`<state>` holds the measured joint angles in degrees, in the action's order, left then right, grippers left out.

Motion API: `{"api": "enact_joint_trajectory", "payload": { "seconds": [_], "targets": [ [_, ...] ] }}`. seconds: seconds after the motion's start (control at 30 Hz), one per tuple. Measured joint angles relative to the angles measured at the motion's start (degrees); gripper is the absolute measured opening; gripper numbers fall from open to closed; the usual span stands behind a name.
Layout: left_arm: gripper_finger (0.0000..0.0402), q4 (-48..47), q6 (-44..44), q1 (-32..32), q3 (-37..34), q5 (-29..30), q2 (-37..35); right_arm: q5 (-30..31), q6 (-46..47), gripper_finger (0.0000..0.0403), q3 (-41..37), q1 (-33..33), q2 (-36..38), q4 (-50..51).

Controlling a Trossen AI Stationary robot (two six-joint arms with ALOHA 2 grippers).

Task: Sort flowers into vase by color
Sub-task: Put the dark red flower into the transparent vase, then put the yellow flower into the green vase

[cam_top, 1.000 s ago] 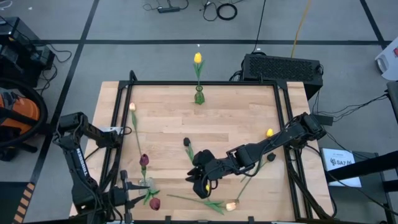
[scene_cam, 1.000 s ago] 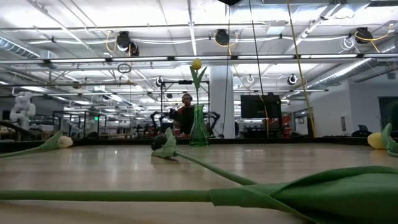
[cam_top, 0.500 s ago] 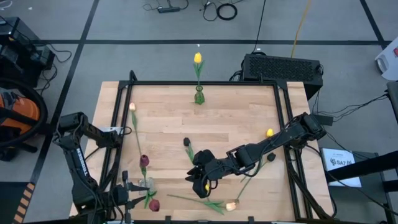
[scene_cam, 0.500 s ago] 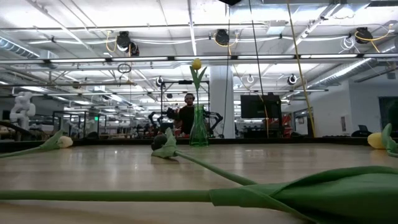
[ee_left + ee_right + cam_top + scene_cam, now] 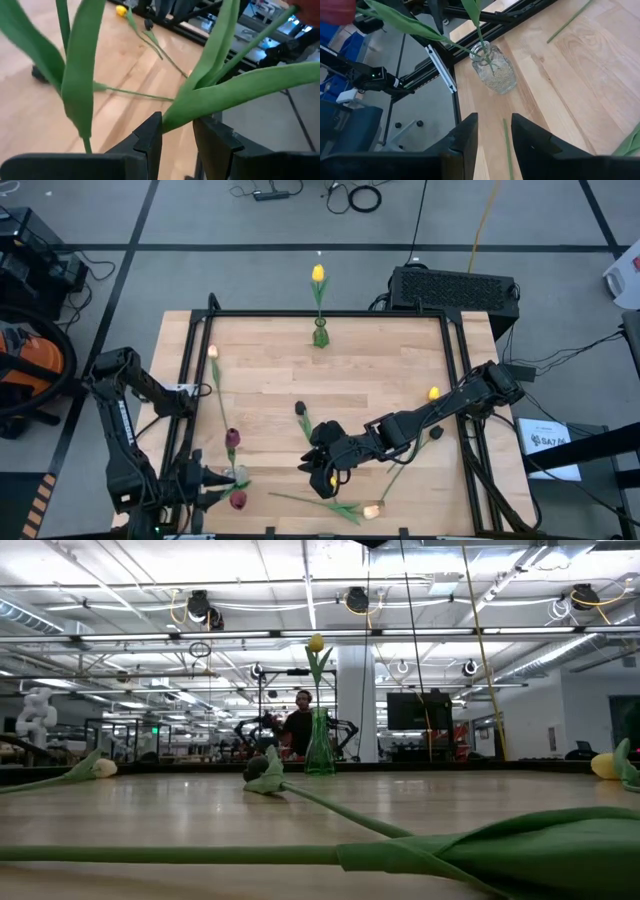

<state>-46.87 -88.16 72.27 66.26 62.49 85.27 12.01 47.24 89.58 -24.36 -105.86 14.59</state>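
Note:
My left gripper [image 5: 203, 480] is at the table's near left corner, shut on a dark red tulip [image 5: 238, 500] beside the clear jar [image 5: 235, 474]. The jar holds another dark red tulip [image 5: 232, 438]; its stems stick into the jar [image 5: 495, 70]. My right gripper [image 5: 318, 467] hovers open near the table's middle, over a yellow tulip [image 5: 333, 480]. A thin stem [image 5: 507, 142] runs between its fingers without touching them. A green vase [image 5: 320, 335] at the far edge holds a yellow tulip [image 5: 318, 273]. My left gripper pinches the dark red tulip between its two fingers at the base of its long green leaves [image 5: 176, 116]. The leaves fan out ahead of the fingers, and the red head [image 5: 311, 6] is beyond them. The tulip is lifted off the table and tilted, next to the jar.
Loose tulips lie flat on the wood: a peach one [image 5: 212, 352] on the left, a near-black one [image 5: 300, 408] mid-table, a yellow one [image 5: 433, 393] on the right and a peach one [image 5: 373, 510] near the front edge. A black frame [image 5: 330, 313] rims the table.
My left arm has moved a little toward the table's left and far edges, carrying the dark red tulip with it; its head now sits slightly closer to the jar. My right arm has kept still.

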Motion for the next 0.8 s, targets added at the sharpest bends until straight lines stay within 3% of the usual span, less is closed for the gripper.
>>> {"api": "enact_joint_trajectory", "payload": {
  "seconds": [0.2, 0.47, 0.8],
  "targets": [
    [0.0116, -1.54, -6.05, 0.0, 0.0, -4.25, 0.09, -0.02, -0.35, 0.011, 0.01, 0.0, 0.0, 0.0],
    [0.0116, -2.29, -15.74, 0.13, 0.0, -5.13, 0.09, -0.16, -0.37, 0.011, 0.0, 0.0, 0.0, 0.02],
    [0.0116, -2.0, -16.59, 0.19, 0.0, -11.34, 0.09, -0.17, -1.03, 0.011, 0.0, -0.09, 0.0, 0.02]
  ]
}}
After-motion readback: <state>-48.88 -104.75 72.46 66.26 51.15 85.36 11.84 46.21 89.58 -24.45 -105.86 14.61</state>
